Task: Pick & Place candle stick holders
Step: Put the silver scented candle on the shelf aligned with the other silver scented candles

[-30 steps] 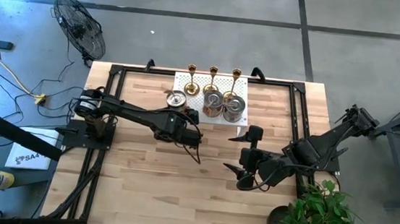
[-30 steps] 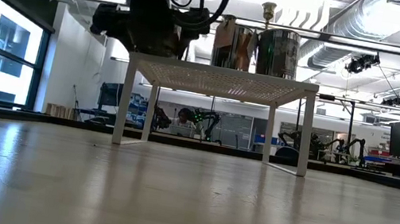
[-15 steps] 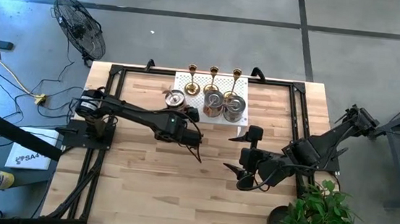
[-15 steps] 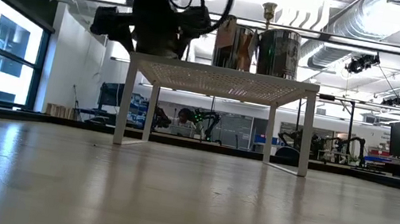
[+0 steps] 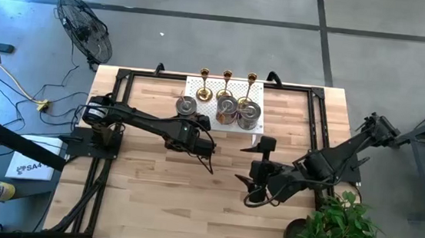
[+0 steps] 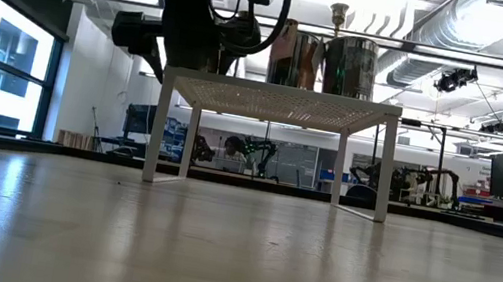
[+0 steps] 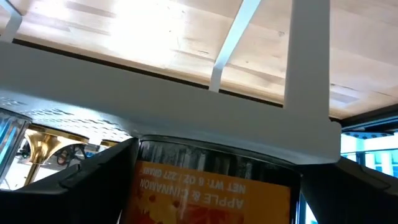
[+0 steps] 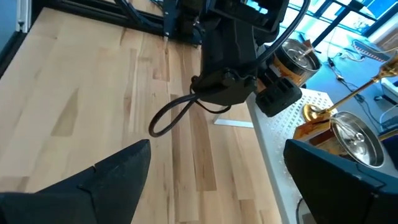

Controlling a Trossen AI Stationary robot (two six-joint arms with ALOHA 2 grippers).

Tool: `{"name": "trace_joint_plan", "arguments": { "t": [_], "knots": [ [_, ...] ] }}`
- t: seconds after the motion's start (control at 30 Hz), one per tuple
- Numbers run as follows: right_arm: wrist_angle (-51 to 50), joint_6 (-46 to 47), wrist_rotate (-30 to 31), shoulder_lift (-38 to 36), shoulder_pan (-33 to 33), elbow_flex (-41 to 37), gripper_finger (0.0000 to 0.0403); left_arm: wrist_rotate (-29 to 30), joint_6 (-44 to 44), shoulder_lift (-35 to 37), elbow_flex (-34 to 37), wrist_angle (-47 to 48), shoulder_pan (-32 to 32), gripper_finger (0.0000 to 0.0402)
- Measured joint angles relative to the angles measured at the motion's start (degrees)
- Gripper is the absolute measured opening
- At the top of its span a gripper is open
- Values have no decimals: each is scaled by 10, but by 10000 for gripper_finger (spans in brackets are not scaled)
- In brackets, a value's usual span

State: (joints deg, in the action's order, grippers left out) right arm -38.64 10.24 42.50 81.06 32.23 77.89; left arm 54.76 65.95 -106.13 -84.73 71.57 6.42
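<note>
While the white perforated rack [image 5: 224,105] carries three candle stick holders [image 5: 227,97] and three silver tins, the left gripper [image 5: 195,116] stands wide around the leftmost silver tin [image 5: 186,106] at the rack's left edge; actual contact is hard to judge. The right gripper [image 5: 253,167], well in front of the rack, gapes empty.

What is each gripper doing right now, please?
Left gripper: open around the silver tin on the white rack.
Right gripper: open, empty, above the table.

Bare table [image 5: 153,183] front is open; white rack [image 5: 208,84] apparently crowded; left gripper [image 5: 195,117] alongside.
</note>
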Motion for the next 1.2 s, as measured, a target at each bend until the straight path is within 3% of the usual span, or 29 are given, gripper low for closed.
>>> {"name": "trace_joint_plan", "arguments": {
  "t": [0.53, 1.2],
  "knots": [
    [0, 1, -9, 0, 0, 0, 364, -5, 32, 0, -35, -28, 8, 400],
    [-1, 3, -9, 0, 0, 0, 364, 0, 21, 0, -35, 4, 16, 400]
  ]
}}
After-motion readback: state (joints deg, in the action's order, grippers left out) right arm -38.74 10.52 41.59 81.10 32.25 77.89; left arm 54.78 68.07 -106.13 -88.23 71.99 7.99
